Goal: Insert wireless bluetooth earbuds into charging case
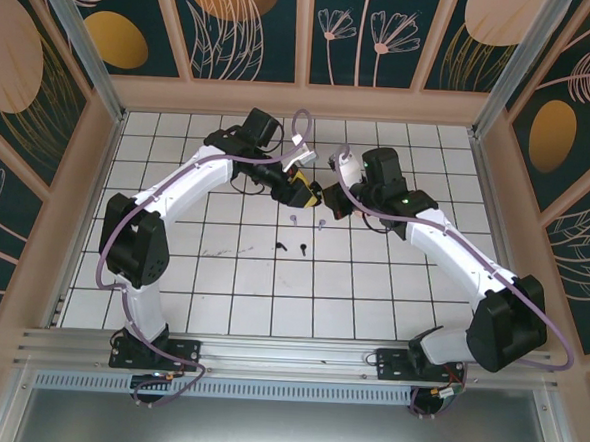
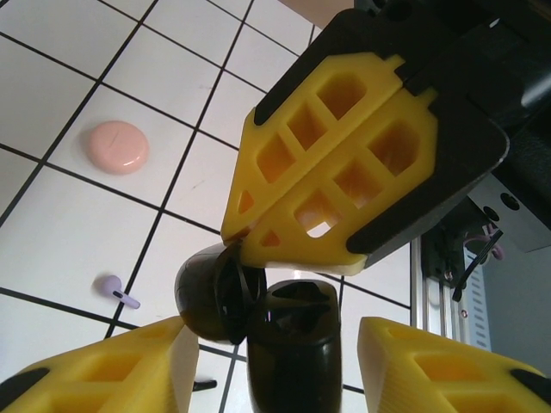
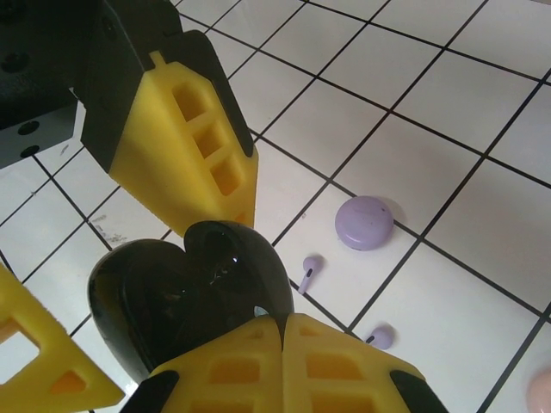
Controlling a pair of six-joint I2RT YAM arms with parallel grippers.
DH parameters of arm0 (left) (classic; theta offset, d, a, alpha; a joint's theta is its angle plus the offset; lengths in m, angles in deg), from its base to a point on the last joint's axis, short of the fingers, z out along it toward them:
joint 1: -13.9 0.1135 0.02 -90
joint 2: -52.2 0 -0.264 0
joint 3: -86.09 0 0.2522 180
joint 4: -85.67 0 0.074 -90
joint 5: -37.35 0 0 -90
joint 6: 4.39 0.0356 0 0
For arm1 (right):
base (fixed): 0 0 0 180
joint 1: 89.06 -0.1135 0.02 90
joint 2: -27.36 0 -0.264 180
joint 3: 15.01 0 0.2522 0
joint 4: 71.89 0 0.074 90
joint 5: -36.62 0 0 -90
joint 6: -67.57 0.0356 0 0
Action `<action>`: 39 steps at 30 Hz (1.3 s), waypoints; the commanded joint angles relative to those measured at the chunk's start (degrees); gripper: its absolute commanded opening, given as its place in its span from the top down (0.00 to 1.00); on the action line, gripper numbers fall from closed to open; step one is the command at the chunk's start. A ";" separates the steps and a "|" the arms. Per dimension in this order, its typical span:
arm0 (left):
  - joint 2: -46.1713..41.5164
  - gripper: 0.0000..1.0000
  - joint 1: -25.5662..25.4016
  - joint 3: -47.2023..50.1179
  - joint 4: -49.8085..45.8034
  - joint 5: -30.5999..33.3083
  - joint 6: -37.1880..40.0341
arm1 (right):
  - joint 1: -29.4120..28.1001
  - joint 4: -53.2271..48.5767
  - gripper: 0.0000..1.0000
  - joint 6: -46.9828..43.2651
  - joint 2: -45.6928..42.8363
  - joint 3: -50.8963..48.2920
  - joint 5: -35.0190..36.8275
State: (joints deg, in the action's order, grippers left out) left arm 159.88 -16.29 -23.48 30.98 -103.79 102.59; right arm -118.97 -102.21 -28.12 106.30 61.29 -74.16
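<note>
Table (image 1: 220,307) white-tiled; both arms reach to its far middle.

Left gripper (image 2: 274,329): jaws stand apart on either side of black case (image 3: 189,292). A gap shows beside one finger, so no firm grip is seen. Case looks hinged open.

Right gripper (image 3: 284,335): jaws fully closed, tips touching the rim of the case's lid. Whether they pinch it is not clear.

Earbuds all lie loose on the tiles, outside any case:
- lilac earbud (image 3: 310,268) and second lilac earbud (image 3: 379,335), close to the shut lilac case (image 3: 364,222)
- black earbud (image 1: 280,245) and second black earbud (image 1: 301,248), side by side, just near of the grippers

Pink case (image 2: 116,146) shut, lying apart from the grippers.
</note>
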 commanded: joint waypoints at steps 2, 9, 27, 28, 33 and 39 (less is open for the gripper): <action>0.37 0.53 -0.02 -0.34 -1.44 -2.69 2.27 | -0.59 0.82 1.00 -0.55 0.82 1.65 0.60; 0.41 0.68 -0.04 -0.45 -1.20 -3.31 2.19 | -0.67 0.99 1.00 -0.15 0.61 1.70 0.65; -17.39 1.00 5.72 26.05 44.78 6.91 -24.05 | -0.28 -4.72 0.50 9.56 -11.38 -0.97 4.50; -18.78 1.00 6.03 27.78 47.37 8.41 -24.91 | -0.41 -5.01 0.50 10.81 -12.07 -1.74 4.66; -26.75 1.00 6.20 35.72 59.21 18.70 -28.76 | -3.07 -4.70 0.49 18.08 -12.64 -5.72 7.74; -34.69 1.00 6.20 45.14 72.70 32.82 -32.69 | -8.93 -3.08 0.50 20.15 -5.86 -7.26 11.28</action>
State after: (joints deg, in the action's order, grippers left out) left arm 127.84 -10.04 18.51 92.44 -80.68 73.78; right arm -125.92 -105.57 -10.90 97.47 54.84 -65.94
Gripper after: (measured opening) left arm 0.216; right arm 0.504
